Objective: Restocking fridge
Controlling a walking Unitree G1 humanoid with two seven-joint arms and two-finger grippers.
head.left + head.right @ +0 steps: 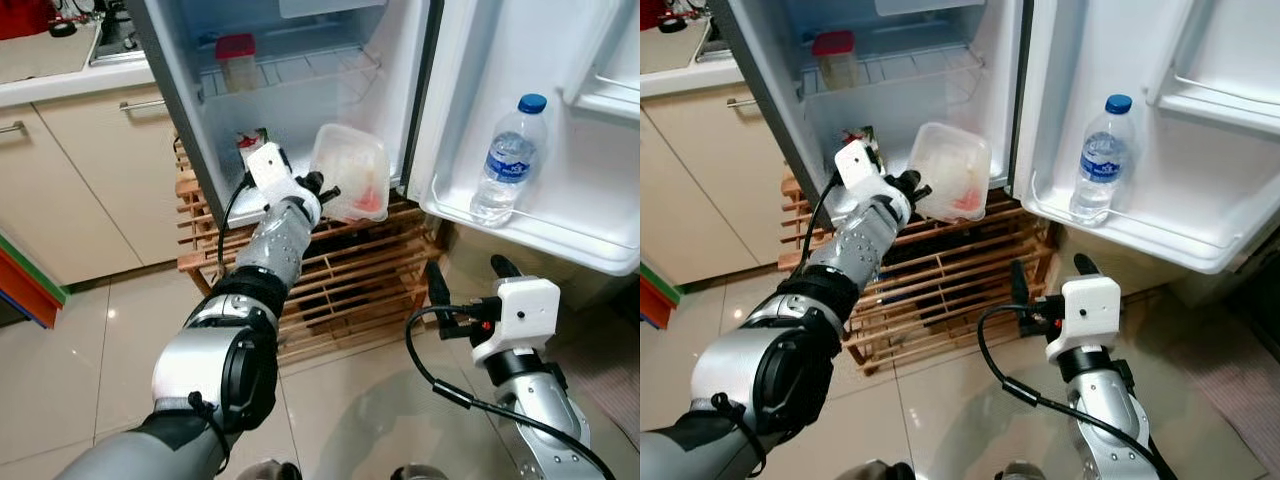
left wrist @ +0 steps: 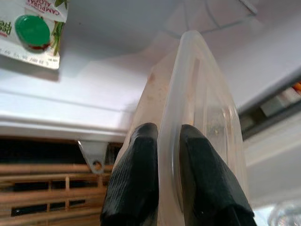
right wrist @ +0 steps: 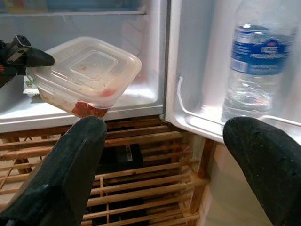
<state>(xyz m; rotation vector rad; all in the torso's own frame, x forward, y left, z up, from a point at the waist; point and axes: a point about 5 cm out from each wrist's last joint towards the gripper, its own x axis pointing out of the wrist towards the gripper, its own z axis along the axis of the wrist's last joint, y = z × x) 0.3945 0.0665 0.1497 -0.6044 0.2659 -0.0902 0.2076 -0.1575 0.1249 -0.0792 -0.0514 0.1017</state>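
Note:
My left gripper [image 1: 328, 191] is shut on the rim of a clear plastic food container [image 1: 352, 172] with reddish leftovers, held tilted in front of the open fridge's [image 1: 300, 100] lowest shelf. In the left wrist view the two black fingers [image 2: 141, 179] pinch the container's edge [image 2: 188, 94]. A carton with a green cap [image 2: 35, 29] stands on that shelf behind it. My right gripper [image 1: 465, 290] hangs open low in front of the fridge door, holding nothing. A water bottle [image 1: 510, 160] stands in the door shelf [image 1: 540, 225].
A red-lidded jar [image 1: 237, 62] sits on the wire shelf above. The fridge stands on a wooden slatted pallet [image 1: 340, 290]. Cream kitchen cabinets [image 1: 80, 190] and a counter lie to the left. The floor is beige tile [image 1: 350, 400].

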